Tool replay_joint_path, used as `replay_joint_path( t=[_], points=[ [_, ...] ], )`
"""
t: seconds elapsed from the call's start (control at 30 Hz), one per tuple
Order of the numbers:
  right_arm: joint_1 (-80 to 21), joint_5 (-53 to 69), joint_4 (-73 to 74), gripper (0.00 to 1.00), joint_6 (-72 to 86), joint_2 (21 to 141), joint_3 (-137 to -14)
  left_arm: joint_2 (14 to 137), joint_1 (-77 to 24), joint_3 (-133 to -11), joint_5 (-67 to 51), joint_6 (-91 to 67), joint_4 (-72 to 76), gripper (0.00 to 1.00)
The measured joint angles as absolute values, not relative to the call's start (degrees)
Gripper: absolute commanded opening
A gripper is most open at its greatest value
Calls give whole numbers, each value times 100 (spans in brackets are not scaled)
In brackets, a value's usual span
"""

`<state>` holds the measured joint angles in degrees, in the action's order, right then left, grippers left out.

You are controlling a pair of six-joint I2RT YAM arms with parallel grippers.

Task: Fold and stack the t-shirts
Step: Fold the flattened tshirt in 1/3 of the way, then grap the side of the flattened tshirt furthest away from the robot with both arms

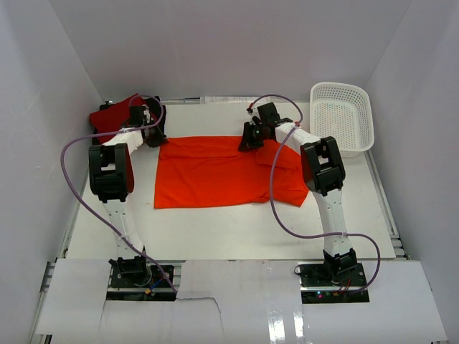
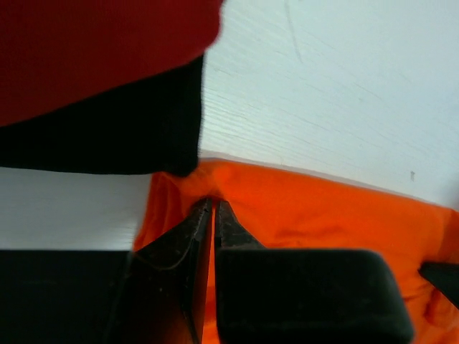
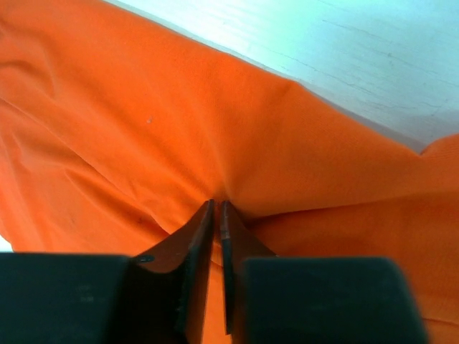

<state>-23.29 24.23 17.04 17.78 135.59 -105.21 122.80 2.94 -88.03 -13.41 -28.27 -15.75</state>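
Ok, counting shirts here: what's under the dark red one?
A black t-shirt lies under the dark red t-shirt; only its edge shows. The rest is covered, so anything beneath cannot be seen.

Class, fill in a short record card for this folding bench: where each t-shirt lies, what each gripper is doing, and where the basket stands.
orange t-shirt: spread out on the middle of the table
crimson t-shirt: bunched at the far left corner, lying over the black t-shirt
left gripper: shut on the orange t-shirt's far left corner
right gripper: shut on its far edge, cloth puckering at the tips
basket: white, perforated, far right corner, looks empty
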Motion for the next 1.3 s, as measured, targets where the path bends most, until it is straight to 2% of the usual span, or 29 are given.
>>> replay_joint_path(
  t=[0.03,0.13,0.4,0.57,0.6,0.63,0.8,0.9,0.97,1.03,1.1,1.13,1.23,1.3],
  points=[
    [-2329,2405,1747,27,1761,13559,-10560,12283,294,-8805,-1219,-2825,-1592,18],
    [-2349,2355,1918,31,1675,13559,-10709,12352,301,-8805,-910,-2834,-1671,18],
    [-2300,2237,1994,31,1555,13358,-10720,12457,338,-8982,-701,-2849,-1750,18],
    [-2202,2126,1951,31,1463,12505,-10195,12575,336,-9229,-298,-2869,-1940,18],
    [-2182,2086,1940,32,1448,12298,-10092,12606,338,-9334,-152,-2891,-2038,17],
    [-2171,2045,1940,37,1433,12108,-10009,12645,342,-9397,-64,-2908,-2097,17],
    [-2097,1772,1870,37,1339,11465,-9835,12689,379,-9520,183,-3030,-2250,17],
    [-2062,1699,1802,39,1321,11448,-9664,12630,408,-9500,187,-3070,-2324,23],
    [-2062,1684,1824,54,1350,11448,-9384,12523,434,-9413,165,-3072,-2412,29],
    [-2064,1566,1922,57,1363,11441,-9039,12300,473,-9214,123,-3079,-2591,36],
    [-2080,1347,2137,57,1398,11367,-8672,12027,497,-9080,89,-3089,-2805,36],
    [-2093,1205,2165,61,1417,11253,-8385,11841,510,-8995,84,-3089,-2904,38],
    [-2112,860,2399,69,1466,10420,-7354,11032,528,-8637,91,-3065,-3076,45],
    [-2126,661,2523,70,1494,9522,-6681,10232,530,-8315,106,-3048,-3168,49]
  ],
)
